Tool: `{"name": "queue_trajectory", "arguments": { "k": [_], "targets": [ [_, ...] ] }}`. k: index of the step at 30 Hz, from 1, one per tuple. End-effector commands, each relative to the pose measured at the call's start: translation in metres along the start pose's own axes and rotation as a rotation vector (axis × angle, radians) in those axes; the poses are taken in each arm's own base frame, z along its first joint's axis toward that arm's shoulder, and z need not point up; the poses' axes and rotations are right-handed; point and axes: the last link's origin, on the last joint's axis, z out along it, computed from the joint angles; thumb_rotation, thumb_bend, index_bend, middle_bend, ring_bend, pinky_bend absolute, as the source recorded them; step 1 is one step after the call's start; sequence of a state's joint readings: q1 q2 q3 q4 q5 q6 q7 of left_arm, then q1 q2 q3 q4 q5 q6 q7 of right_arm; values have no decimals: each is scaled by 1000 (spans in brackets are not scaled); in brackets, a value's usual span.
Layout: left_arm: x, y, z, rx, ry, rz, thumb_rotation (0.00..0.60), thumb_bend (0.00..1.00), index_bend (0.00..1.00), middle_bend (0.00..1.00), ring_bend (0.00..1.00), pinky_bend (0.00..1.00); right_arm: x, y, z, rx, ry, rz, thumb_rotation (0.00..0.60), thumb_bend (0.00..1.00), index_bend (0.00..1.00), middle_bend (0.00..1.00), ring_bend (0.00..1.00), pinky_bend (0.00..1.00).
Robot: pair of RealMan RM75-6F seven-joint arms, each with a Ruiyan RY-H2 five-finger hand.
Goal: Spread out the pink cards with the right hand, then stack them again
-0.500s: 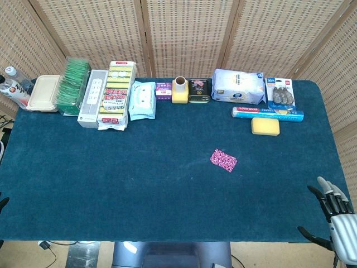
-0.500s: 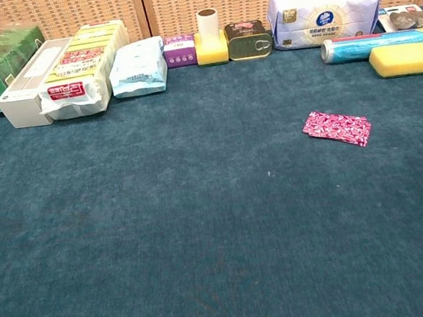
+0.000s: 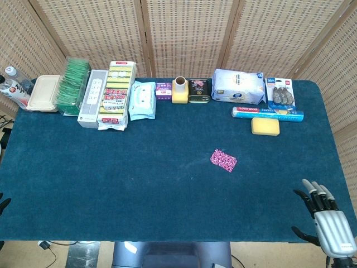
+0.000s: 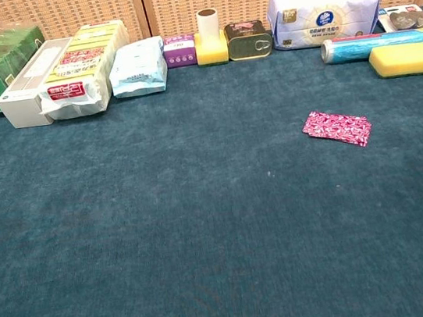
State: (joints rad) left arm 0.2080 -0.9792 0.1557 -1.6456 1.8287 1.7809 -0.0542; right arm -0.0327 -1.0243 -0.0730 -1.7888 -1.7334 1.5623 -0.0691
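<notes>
The pink cards (image 3: 223, 160) lie as one neat stack on the blue worktop (image 3: 111, 184), well in front of the yellow sponge (image 3: 265, 126), likely awaiting spreading, while the right hand (image 3: 326, 222) hovers near the worktop's front corner, fingers (image 3: 312, 192) spread and empty.

My right robot hand (image 3: 323, 218) now sits further left along the near edge of the surface (image 3: 111, 184) than half a second ago, and more of its back shows in the head view. Its fingers (image 3: 313, 195) are apart and point toward the far side, seemingly reaching a little further over the edge, though the corner crops it.
</notes>
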Motion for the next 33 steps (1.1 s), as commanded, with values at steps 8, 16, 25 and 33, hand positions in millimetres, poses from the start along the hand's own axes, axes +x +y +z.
{"name": "queue_trajectory", "arguments": {
  "k": [8,16,25,33],
  "targets": [
    [-4,7,11,-13,-51,-9,600,117,0,0,0,11,-38,-45,104,143,-224,-28,600,0,175,122,10,0],
    [-7,11,16,-24,-84,0,600,117,0,0,0,11,-49,-65,142,140,-254,-77,600,0,174,127,31,0],
    [-6,3,29,28,-109,-25,600,117,0,0,0,11,-75,-94,182,111,-354,-73,600,0,108,127,34,0],
    [-5,-1,34,47,-123,-42,600,117,0,0,0,11,-93,-110,201,98,-444,-68,600,0,108,138,52,2]
  ]
}}
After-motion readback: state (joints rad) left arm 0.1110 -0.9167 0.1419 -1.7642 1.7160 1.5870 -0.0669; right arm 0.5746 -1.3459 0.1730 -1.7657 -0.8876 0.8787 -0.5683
